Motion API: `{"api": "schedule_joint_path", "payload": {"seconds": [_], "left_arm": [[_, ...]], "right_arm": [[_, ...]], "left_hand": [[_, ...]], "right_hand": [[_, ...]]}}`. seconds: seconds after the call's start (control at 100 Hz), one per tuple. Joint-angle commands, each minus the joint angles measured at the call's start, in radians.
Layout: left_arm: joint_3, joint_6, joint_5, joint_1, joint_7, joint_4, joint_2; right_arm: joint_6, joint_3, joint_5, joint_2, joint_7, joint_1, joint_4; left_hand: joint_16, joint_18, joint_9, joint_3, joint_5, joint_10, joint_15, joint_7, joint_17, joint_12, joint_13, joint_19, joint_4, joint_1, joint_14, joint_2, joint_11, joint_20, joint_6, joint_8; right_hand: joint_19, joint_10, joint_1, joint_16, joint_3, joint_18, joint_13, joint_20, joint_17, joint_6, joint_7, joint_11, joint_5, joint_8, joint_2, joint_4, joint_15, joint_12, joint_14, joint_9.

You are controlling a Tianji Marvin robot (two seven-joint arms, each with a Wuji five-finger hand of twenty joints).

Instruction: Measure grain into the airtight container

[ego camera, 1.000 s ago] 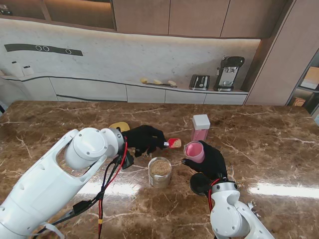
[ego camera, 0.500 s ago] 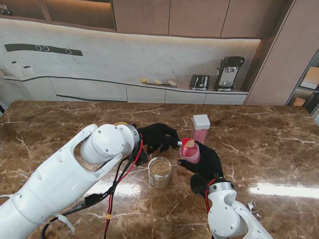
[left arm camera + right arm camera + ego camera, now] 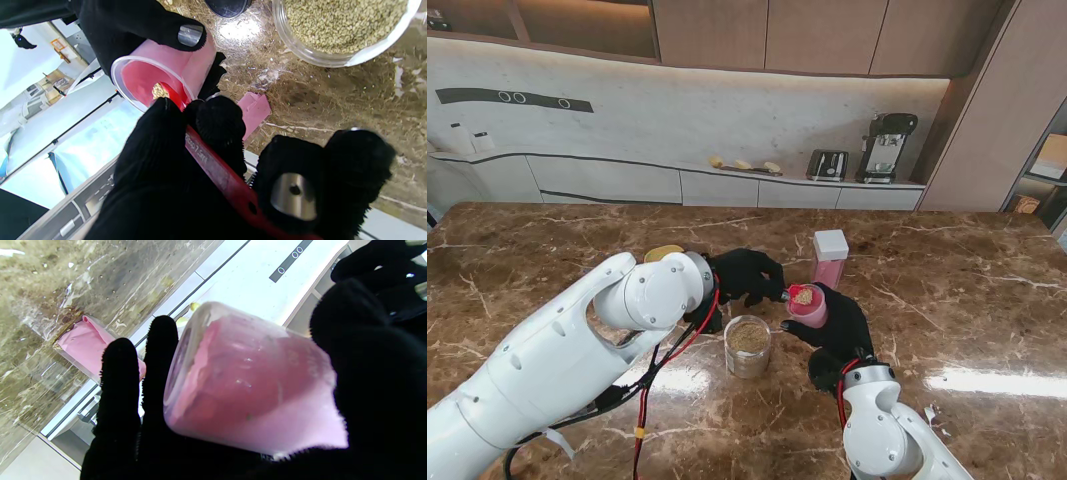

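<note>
A round clear glass jar (image 3: 748,345) of grain stands nearest me. At its one o'clock, the right hand (image 3: 842,325) wraps a tilted, translucent pink cup (image 3: 808,305). The left hand (image 3: 745,276) pinches a flat red spoon (image 3: 798,294), its grain-filled bowl inside the cup's mouth.

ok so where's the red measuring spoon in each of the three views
Stand view: the red measuring spoon is at table centre, its grain-filled bowl at the mouth of the pink container.
Left wrist view: its handle runs out between the left robot hand's fingers, its bowl tipped inside the pink container's mouth.
Right wrist view: not visible; the pink container hides it.
Shared landmark: the pink container, held by the right robot hand.
</note>
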Motion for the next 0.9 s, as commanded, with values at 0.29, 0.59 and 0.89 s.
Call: {"api": "schedule_joint_path", "payload": {"seconds": [0.29, 0.59, 0.89], "left_arm": [[0.021, -0.148, 0.260, 0.025, 0.050, -0.046, 0.011], [0.052, -0.345, 0.535, 0.027, 0.149, -0.010, 0.012], [0.051, -0.446, 0.706, 0.032, 0.232, 0.013, 0.017]], "right_arm": [[0.007, -0.003, 0.006, -0.004, 0.015, -0.003, 0.003], [0.004, -0.008, 0.009, -0.004, 0.018, 0.004, 0.005], [0.007, -0.007, 0.008, -0.004, 0.018, 0.002, 0.004]], "left_hand": [[0.006, 0.006, 0.062, -0.028, -0.003, -0.054, 0.115, 0.007, 0.029, 0.019, 0.046, 0.077, 0.024, 0.028, -0.024, 0.044, 0.034, 0.010, -0.042, 0.015], [0.003, 0.002, 0.071, -0.028, -0.002, -0.069, 0.120, 0.015, 0.045, 0.019, 0.046, 0.079, 0.022, 0.018, -0.031, 0.041, 0.033, 0.002, -0.062, 0.014], [-0.002, -0.012, 0.075, -0.027, -0.006, -0.082, 0.123, 0.023, 0.053, 0.020, 0.046, 0.080, 0.019, 0.010, -0.046, 0.040, 0.030, -0.009, -0.077, 0.010]], "right_hand": [[0.026, -0.059, 0.112, 0.004, 0.175, -0.013, 0.020, -0.018, 0.001, -0.101, 0.084, 0.026, 0.064, 0.002, 0.172, -0.007, 0.017, 0.017, -0.030, 0.049], [0.026, -0.061, 0.112, 0.003, 0.175, -0.014, 0.019, -0.019, 0.001, -0.101, 0.084, 0.026, 0.063, 0.002, 0.172, -0.007, 0.016, 0.017, -0.031, 0.049], [0.026, -0.060, 0.111, 0.003, 0.174, -0.014, 0.019, -0.019, 0.001, -0.100, 0.083, 0.026, 0.061, 0.002, 0.172, -0.007, 0.016, 0.016, -0.030, 0.047]]}}
